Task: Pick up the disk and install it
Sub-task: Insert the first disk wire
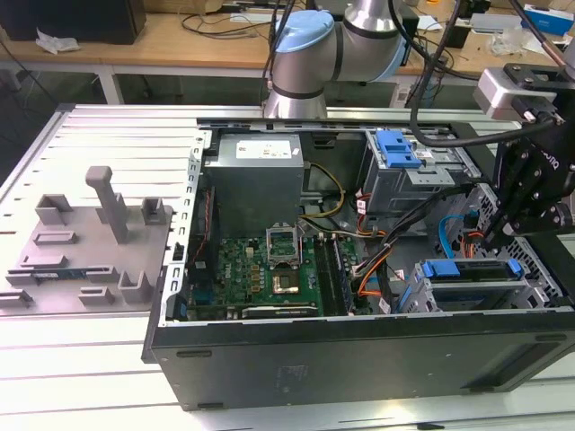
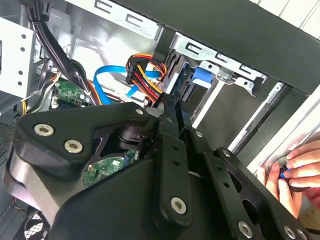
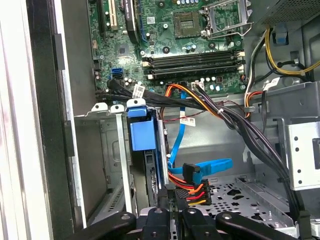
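Lying open on the desk (image 1: 90,377), the computer case (image 1: 359,359) has a drive cage (image 3: 107,147) in its near corner on the exterior view's right. Inside that cage sits the disk (image 3: 141,135), blue bracket showing. Just beside the disk, among the case's cables (image 3: 210,165), hangs the hand (image 3: 169,195), fingers (image 2: 170,140) apparently clenched together.

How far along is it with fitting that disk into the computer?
Pick-up looks done: the disk, in its blue bracket, already sits in the drive cage of the open case. The gripper hangs close over it. Whether it is fully seated I cannot tell.
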`<state>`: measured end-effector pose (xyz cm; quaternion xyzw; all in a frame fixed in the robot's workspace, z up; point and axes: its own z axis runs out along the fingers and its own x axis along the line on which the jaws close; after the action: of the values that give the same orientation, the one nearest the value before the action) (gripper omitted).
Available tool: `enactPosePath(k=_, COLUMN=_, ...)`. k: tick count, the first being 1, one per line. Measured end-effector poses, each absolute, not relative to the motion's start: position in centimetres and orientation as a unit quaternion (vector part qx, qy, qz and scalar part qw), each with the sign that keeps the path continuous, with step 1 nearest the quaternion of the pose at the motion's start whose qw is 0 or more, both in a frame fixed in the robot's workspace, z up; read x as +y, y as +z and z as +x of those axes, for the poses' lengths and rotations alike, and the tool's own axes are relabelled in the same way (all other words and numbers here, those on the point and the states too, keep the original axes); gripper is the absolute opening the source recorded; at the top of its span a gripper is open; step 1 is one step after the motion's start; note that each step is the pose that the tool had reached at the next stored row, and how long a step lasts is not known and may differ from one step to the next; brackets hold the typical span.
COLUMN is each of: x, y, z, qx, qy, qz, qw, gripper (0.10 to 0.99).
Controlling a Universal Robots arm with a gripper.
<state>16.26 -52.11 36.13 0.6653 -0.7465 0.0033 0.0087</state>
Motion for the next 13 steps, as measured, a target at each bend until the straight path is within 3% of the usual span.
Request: enactPosePath(k=13, x=-52.37, y=35.93, z=17.03, qx=-0.745, qy=-0.005, qz=0.666, qw=0.025, gripper=0.165)
